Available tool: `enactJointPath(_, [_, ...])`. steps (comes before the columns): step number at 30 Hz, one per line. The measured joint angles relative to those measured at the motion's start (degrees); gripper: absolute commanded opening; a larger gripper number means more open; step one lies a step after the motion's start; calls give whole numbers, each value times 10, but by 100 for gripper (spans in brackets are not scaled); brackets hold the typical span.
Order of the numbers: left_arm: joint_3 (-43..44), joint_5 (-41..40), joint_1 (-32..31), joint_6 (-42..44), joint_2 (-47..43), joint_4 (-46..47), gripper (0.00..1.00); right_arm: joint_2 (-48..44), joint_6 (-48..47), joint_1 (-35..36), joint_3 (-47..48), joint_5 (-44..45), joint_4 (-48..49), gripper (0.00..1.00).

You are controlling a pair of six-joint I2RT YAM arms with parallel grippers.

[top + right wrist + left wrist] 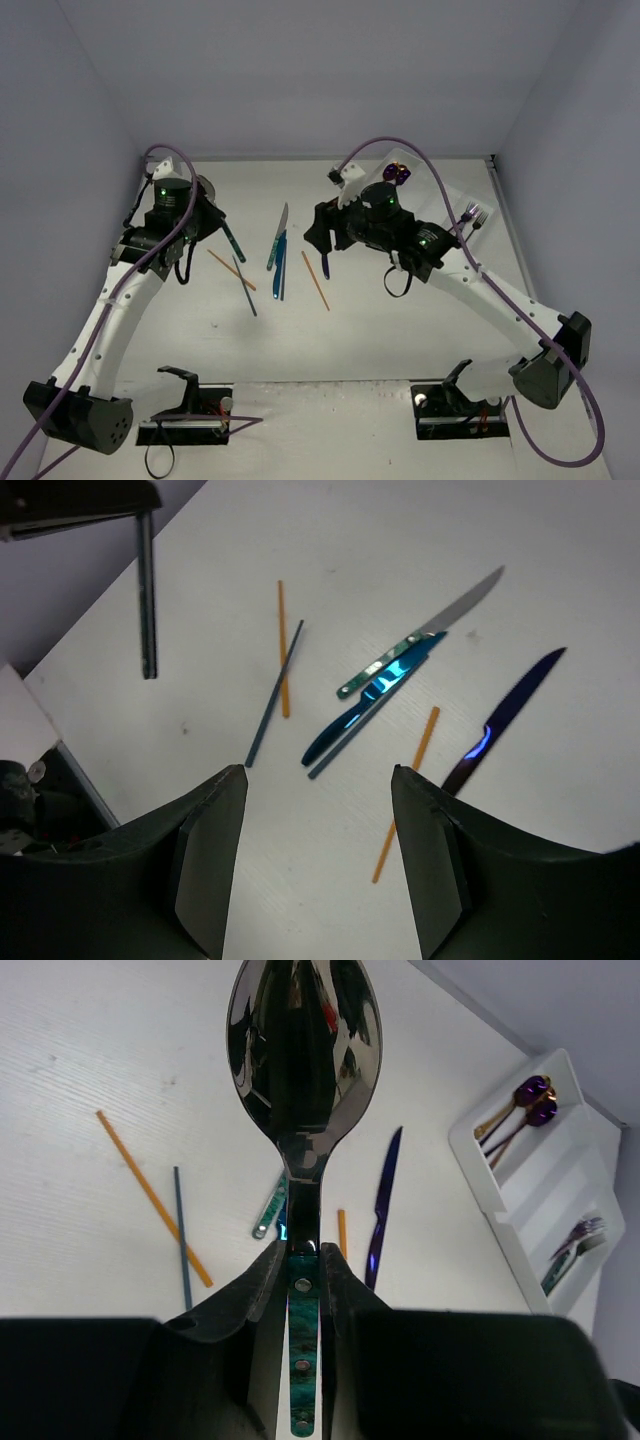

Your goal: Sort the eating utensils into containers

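My left gripper [303,1258] is shut on the teal handle of a dark shiny spoon [303,1055] and holds it above the table; it also shows in the top view [215,225]. My right gripper [318,772] is open and empty above the loose utensils, in the top view [323,258]. On the table lie a silver knife with a teal handle [430,630], a blue knife [370,695], a purple knife [505,720], two orange chopsticks [283,645] [405,795] and blue chopsticks [272,695]. The white tray [540,1185] at the right holds purple spoons [530,1100] and forks [575,1245].
The tray [440,195] lies at the back right against the enclosure wall, partly hidden by the right arm. Grey walls close in the table on three sides. The arm bases stand at the near edge.
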Motion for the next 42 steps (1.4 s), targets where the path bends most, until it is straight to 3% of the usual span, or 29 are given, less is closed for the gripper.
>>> enactJointPath(9, [5, 51, -65, -13, -1, 30, 0, 72, -3, 109, 69, 4, 5, 57])
enactJointPath(19, [9, 60, -121, -26, -3, 73, 0, 117, -5, 129, 91, 40, 11, 53])
enactJointPath(22, [9, 61, -125, -30, -8, 79, 0, 120, -5, 129, 92, 49, 16, 43])
enactJointPath(27, [8, 61, -132, -39, -17, 89, 0, 120, -4, 129, 95, 61, 23, 6])
enactJointPath(29, [7, 61, -133, -41, -19, 93, 2, 120, 0, 129, 96, 72, 24, 0])
enactJointPath(33, [0, 54, -133, -42, -24, 108, 46, 122, 10, 126, 96, 92, 26, 0])
enactJointPath(34, [-5, 49, -133, -42, -26, 109, 53, 122, 11, 126, 96, 100, 26, 0])
enactJointPath(38, [-27, 9, -136, -31, -33, 94, 68, 126, 20, 115, 95, 122, 26, 0])
enactJointPath(42, [-37, -57, -138, 0, -47, 52, 73, 129, 44, 71, 88, 143, 26, 0])
